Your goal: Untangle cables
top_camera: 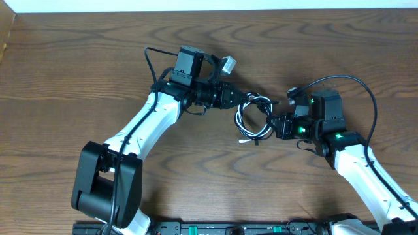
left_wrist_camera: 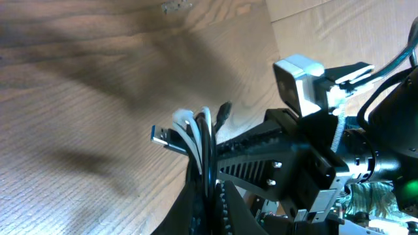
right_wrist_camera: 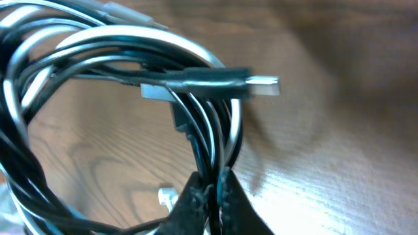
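A coil of black and white cables hangs between both arms over the middle of the wooden worktop. The left gripper is clamped on the coil's far-left side and the right gripper is clamped on its right side. A black plug juts out above the right fingers.

Soft, even overhead light, faint shadows on the table, close-up cables slightly blurred
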